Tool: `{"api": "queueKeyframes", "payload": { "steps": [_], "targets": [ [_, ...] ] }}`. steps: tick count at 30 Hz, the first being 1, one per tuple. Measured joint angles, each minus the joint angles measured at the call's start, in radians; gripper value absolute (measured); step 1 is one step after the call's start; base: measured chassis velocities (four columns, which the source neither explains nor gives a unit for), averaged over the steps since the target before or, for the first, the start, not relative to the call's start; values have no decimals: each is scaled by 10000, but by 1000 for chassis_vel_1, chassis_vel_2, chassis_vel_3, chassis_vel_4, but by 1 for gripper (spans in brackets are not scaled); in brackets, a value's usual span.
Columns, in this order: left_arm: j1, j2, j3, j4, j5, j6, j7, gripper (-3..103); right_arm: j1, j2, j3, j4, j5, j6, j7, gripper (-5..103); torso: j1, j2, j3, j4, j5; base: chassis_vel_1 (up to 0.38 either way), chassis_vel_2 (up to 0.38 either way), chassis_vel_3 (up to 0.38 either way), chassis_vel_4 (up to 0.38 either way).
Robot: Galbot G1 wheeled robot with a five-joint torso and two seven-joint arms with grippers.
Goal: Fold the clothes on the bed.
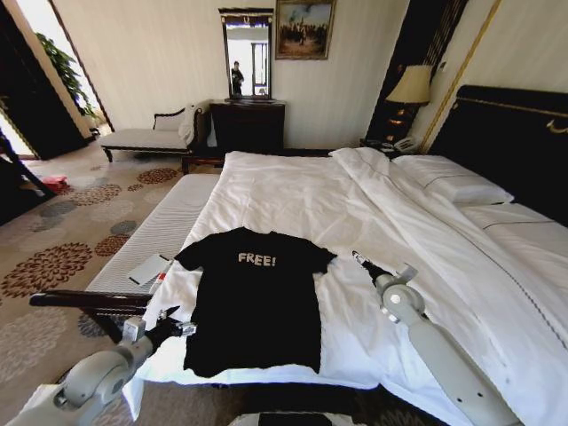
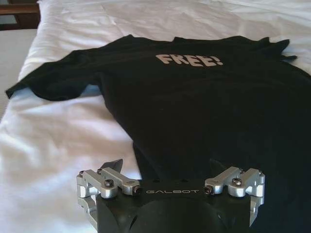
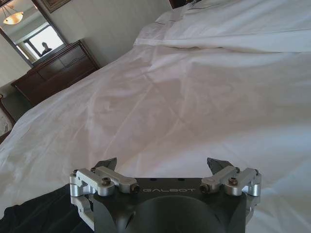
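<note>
Jaws released on both units, nothing grasped. Left gripper (image 1: pixel 182 327) positioned at 7 o'clock of black T-shirt (image 1: pixel 255 297), fingertips at its left side edge. Right gripper (image 1: pixel 362 262) hovering at 3 o'clock, just beside the sleeve. T-shirt spread flat, lettering up, on white duvet (image 1: pixel 355 213) near foot of bed (image 1: pixel 519 133).

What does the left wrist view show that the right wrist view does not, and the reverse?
Left wrist view alone: the white "FREE!" lettering on the black short-sleeved T-shirt and the left tool, open above the shirt's lower part. Right wrist view alone: the dark wooden dresser, a mirror and the right tool, open. Both: black shirt fabric on the white duvet.
</note>
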Motion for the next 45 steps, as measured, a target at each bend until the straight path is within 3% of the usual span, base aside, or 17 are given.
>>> {"api": "queueKeyframes", "payload": {
  "steps": [5, 13, 16, 18, 23, 27, 32, 33, 40, 45],
  "targets": [
    [944, 281, -152, -408, -129, -292, 278, 100, 7, -53, 19, -52, 0, -18, 9, 100, -2, 1, -1, 5, 6, 0, 0, 0, 0],
    [1222, 739, -100, 11, -358, -685, 555, 100, 12, -49, 26, -88, -2, -24, 25, 100, -1, 1, 0, 3, 1, 0, 0, 0, 0],
    [1208, 1071, -295, 207, -744, -1087, 980, 100, 13, -84, 23, -152, -8, -28, 29, 100, -1, 1, -1, 3, 4, 0, 0, 0, 0],
    [1051, 1443, -403, 387, -1464, -1292, 1400, 100, 77, -109, -18, -262, -6, -29, 30, 100, -1, 1, -1, -1, 1, 0, 0, 0, 0],
    [844, 2286, -215, 792, -1674, -1899, 2264, 100, 291, -127, -241, -480, 40, -40, 31, 100, 0, 0, 0, 2, 0, 0, 0, 0, 0],
    [576, 3005, -317, 980, -2237, -2349, 2542, 100, 469, -162, -452, -604, 129, -78, 58, 100, -1, 1, 0, 3, 1, 0, 0, 0, 0],
    [203, 3930, -389, 1127, -2943, -2121, 2207, 100, 634, -211, -700, -726, 167, -125, 114, 100, 0, 0, 0, -1, 3, 0, 0, 0, 0],
    [157, 4290, -261, 1243, -2862, -1972, 1804, 100, 666, -250, -810, -786, 121, -125, 141, 100, 0, 0, 0, 1, 5, 0, 0, 0, 0],
    [871, 5236, -158, 1014, -2883, -1315, 857, 100, 656, -564, -1082, -942, 7, -126, 259, 100, 0, 1, 0, 2, 1, 0, 0, 0, 0],
    [1638, 5671, -48, 1056, -2528, -1217, 744, 100, 719, -631, -1146, -1223, -60, -126, 337, 100, 0, 0, 0, 0, 3, 0, 0, 0, 0]
  ]
}}
